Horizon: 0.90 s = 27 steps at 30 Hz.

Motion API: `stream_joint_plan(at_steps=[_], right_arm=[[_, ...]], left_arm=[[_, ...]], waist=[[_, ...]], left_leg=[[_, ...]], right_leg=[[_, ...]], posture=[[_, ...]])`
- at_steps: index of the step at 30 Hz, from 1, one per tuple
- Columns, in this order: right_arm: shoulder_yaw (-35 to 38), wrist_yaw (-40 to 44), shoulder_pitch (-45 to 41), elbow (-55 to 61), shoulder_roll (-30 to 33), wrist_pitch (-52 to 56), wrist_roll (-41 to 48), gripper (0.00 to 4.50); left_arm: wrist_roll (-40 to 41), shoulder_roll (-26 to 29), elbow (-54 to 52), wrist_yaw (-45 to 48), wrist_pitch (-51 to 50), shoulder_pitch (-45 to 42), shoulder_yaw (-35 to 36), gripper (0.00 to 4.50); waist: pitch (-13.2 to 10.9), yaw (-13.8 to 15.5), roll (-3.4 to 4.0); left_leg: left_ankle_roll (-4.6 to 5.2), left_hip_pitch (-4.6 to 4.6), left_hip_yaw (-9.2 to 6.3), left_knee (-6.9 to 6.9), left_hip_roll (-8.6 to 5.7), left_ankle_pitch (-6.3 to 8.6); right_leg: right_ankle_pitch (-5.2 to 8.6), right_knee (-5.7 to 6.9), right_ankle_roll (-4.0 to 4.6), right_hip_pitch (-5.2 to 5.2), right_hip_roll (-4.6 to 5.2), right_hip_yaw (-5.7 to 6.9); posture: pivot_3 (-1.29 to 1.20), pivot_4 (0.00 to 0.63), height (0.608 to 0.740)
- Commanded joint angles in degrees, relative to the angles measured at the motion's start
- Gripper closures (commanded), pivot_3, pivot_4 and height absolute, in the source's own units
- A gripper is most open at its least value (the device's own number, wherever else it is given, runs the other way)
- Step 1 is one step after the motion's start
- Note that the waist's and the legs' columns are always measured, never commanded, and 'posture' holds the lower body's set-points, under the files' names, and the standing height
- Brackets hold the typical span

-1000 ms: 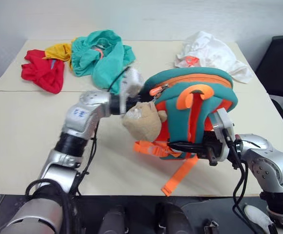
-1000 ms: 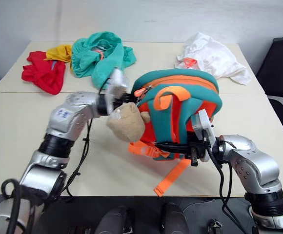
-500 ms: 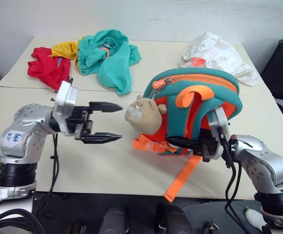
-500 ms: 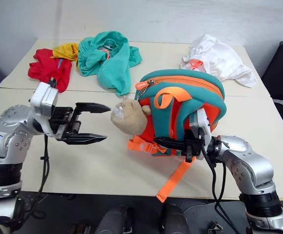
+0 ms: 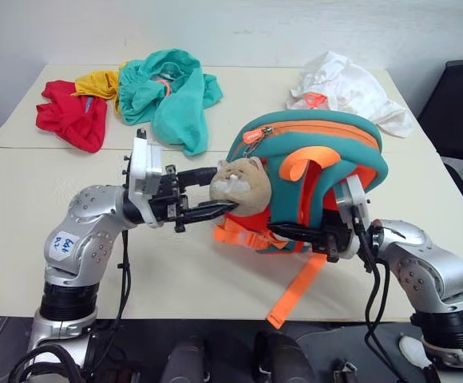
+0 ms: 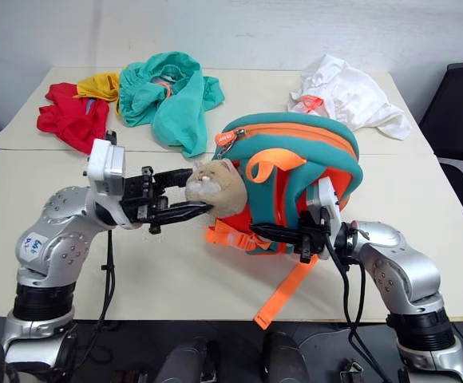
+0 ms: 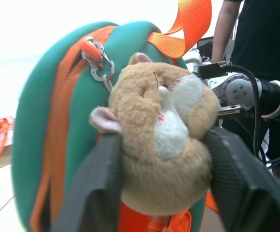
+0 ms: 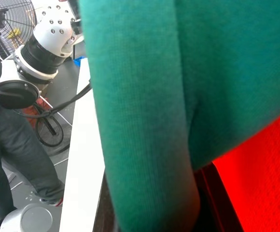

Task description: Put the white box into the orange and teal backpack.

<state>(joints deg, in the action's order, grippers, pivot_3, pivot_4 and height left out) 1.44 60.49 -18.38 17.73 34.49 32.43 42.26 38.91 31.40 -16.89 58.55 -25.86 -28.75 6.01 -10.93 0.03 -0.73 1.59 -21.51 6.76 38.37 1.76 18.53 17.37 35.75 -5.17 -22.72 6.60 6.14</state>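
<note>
Task progress: judged late or unresolved; the white box is not to be seen on the tabletop [image 5: 24,239], so whether it already lies inside the backpack cannot be told.
Backpack: the orange and teal backpack [image 5: 335,148] stands upright near the front middle of the tabletop, its orange zipper line running over the top, apparently zipped shut, with the pull [image 5: 253,136] at the end nearest the left arm.
Plush animal: the beige plush animal [image 5: 242,183] hangs from the backpack at the side facing the left arm.
Left pincer: the left pincer [image 5: 219,190] points level toward the backpack; its fingers [image 7: 94,188] sit either side of the plush animal and are closing, not yet clamped on the toy.
Right pincer: the right pincer [image 5: 283,231] reaches in low from the other side, fingers together on the backpack's lower edge by the orange straps [image 5: 295,287], steadying it.
Remaining, as judged: if the box is inside, only release and withdrawal remain; otherwise the box must be found and the zipper opened.
Background: red cloth [image 5: 70,118], yellow cloth [image 5: 96,81], teal garment [image 5: 168,94] and white cloth bag [image 5: 347,88] lie along the far edge, well apart from both pincers.
</note>
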Motion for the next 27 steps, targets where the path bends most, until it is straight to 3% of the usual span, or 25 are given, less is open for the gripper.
stream_joint_plan(at_steps=[1,4,9,11,17,21,24,27], right_arm=[[0.05,-0.27,0.44,0.39,-0.72,-1.59,-0.67,4.49],[0.77,-1.24,1.17,0.69,-1.48,-2.25,-1.08,4.49],[2.92,-3.29,2.46,1.65,-1.98,-2.1,0.39,4.49],[3.2,-3.7,2.86,1.86,-1.9,-2.1,0.55,4.49],[3.95,-4.86,4.73,1.49,-3.16,-4.49,0.02,4.49],[4.82,-6.07,6.4,-0.16,-4.58,-7.11,-1.28,4.49],[5.48,-3.96,8.74,-0.57,-2.76,-10.61,-3.86,3.47],[10.2,-1.25,11.68,2.69,1.06,-12.85,-3.04,2.43]], left_arm=[[-2.7,3.18,5.03,0.52,3.7,-1.99,3.03,3.36],[-5.12,7.85,15.08,1.87,5.52,-4.8,4.98,3.83],[-16.03,11.42,28.12,4.55,15.11,-6.23,-1.14,3.83],[-20.06,10.12,31.45,2.8,17.13,-6.28,-3.97,3.83],[-20.94,2.97,30.76,3.02,16.42,0.01,-8.86,3.83],[-19.77,1.5,28.81,1.89,14.86,3.39,-8.04,3.83],[-16.48,2.83,23.93,1.15,11.29,7.51,-4.53,2.92],[-13.86,7.76,19.56,2.88,11.88,13.27,2.03,1.97]], waist=[[0.0,-0.02,0.0],[0.0,-0.18,0.0],[0.0,-0.14,0.0],[0.0,-0.06,0.0],[0.02,-0.16,-0.02],[0.02,-0.12,-0.02],[0.02,-0.13,-0.02],[0.0,-0.39,0.0]], left_leg=[[0.0,0.0,0.0,0.0,0.0,0.0],[-0.04,0.02,-0.01,0.01,0.0,-0.02],[-0.03,0.09,0.12,-0.14,-0.03,-0.02],[-0.01,0.09,0.14,-0.13,-0.07,-0.01],[0.05,0.04,0.13,-0.1,-0.04,0.02],[-0.01,0.08,0.12,-0.1,0.02,-0.01],[0.01,0.13,0.12,-0.07,-0.01,0.0],[-0.02,0.14,0.12,-0.19,0.02,0.03]], right_leg=[[0.0,-0.01,0.0,0.0,0.0,0.0],[0.0,0.0,0.0,-0.01,-0.05,0.02],[0.0,0.03,0.01,-0.06,-0.06,0.08],[0.0,0.01,0.0,-0.05,-0.08,0.11],[0.0,0.0,0.0,-0.05,0.03,-0.02],[0.0,0.06,0.0,-0.06,0.02,-0.02],[0.0,0.09,0.0,0.0,0.08,-0.07],[0.0,-0.02,0.0,-0.02,0.1,-0.09]], posture=[[0.0,0.15,0.74],[0.0,0.15,0.74],[0.0,0.15,0.74],[0.0,0.15,0.74],[0.0,0.15,0.74],[0.0,0.15,0.74],[0.0,0.15,0.74],[0.0,0.15,0.74]])
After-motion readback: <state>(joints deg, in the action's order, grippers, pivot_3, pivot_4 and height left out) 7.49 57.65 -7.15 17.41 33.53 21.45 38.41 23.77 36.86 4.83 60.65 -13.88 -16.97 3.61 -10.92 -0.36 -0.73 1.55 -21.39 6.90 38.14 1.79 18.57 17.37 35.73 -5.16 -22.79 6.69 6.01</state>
